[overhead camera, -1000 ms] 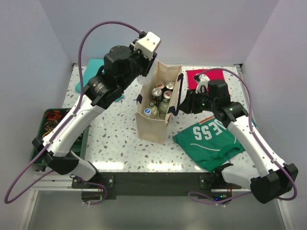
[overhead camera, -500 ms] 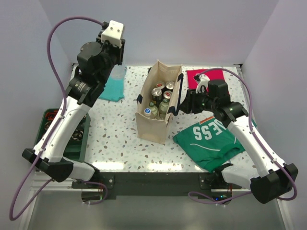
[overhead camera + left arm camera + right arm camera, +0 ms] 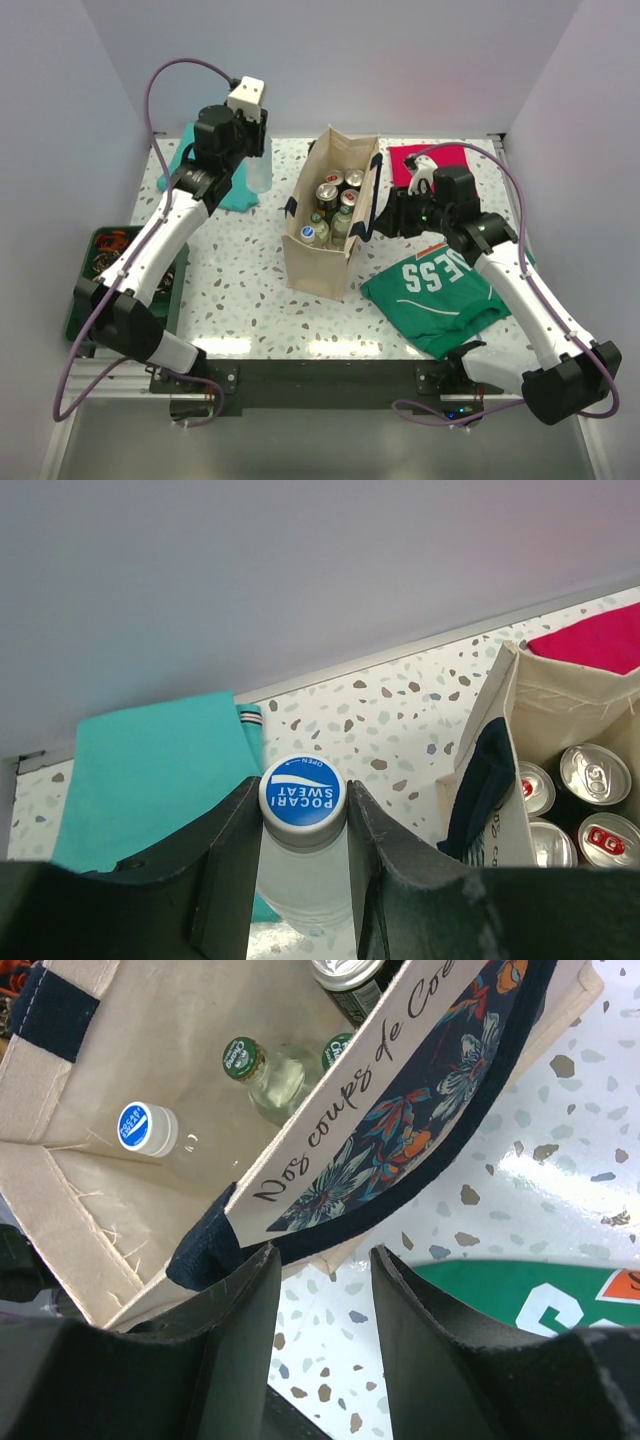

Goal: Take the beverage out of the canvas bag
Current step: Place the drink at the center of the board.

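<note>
The beige canvas bag [image 3: 325,262] stands upright mid-table with navy handles [image 3: 480,780], holding several cans [image 3: 328,190] and bottles [image 3: 241,1057]. One blue-capped bottle [image 3: 138,1125] stays inside at the near end. My left gripper [image 3: 302,788] is shut on the neck of a clear Pocari Sweat bottle [image 3: 303,870], which hangs left of the bag beside the teal cloth [image 3: 225,185]. In the top view that bottle [image 3: 259,172] hangs below the left gripper [image 3: 252,140]. My right gripper [image 3: 324,1252] stands open at the bag's right rim, its fingertips just under the floral navy strap [image 3: 400,1130].
A green jersey [image 3: 440,290] lies at the front right under the right arm. A red cloth [image 3: 440,158] lies at the back right. A dark green bin [image 3: 105,260] of small items sits off the table's left edge.
The left arm carried the bottle from above the bag's far end out to the left, then lowered it toward the table by the teal cloth. The right arm stayed still.
</note>
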`<state>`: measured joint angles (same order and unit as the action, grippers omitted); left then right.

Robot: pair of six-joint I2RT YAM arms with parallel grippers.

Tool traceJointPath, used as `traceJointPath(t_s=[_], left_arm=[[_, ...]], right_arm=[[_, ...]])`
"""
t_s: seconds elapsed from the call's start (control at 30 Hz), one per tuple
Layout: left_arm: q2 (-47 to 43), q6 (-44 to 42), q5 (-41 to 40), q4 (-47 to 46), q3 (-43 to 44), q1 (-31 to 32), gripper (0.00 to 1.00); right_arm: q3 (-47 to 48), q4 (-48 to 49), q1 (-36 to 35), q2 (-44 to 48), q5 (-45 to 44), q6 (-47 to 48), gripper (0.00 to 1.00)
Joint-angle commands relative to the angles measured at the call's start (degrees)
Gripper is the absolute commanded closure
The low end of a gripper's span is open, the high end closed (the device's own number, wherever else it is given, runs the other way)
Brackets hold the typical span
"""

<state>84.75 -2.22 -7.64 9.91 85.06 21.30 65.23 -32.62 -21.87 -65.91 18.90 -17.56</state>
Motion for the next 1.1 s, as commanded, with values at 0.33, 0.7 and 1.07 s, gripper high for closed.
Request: traceJointPath(t_s=[0.33,0.7,1.07], left_arm=[[5.68,1.87,1.22,-25.55,-1.38,-1.70,1.00],[13.33,4.85,-1.41,-29.60,-1.73,-3.19,1.00],[14.30,5.03,-4.57,-37.59,-7.89,-3.37,1.00]], right_arm=[[2.00,-0.69,-0.28,1.40,-1.67,-0.37,0.55],[2.62,-2.09,-0.37,2.10,-2.90,0.16,0.54],[3.41,-3.33,-0.37,1.84,-3.07,0.77,0.53]])
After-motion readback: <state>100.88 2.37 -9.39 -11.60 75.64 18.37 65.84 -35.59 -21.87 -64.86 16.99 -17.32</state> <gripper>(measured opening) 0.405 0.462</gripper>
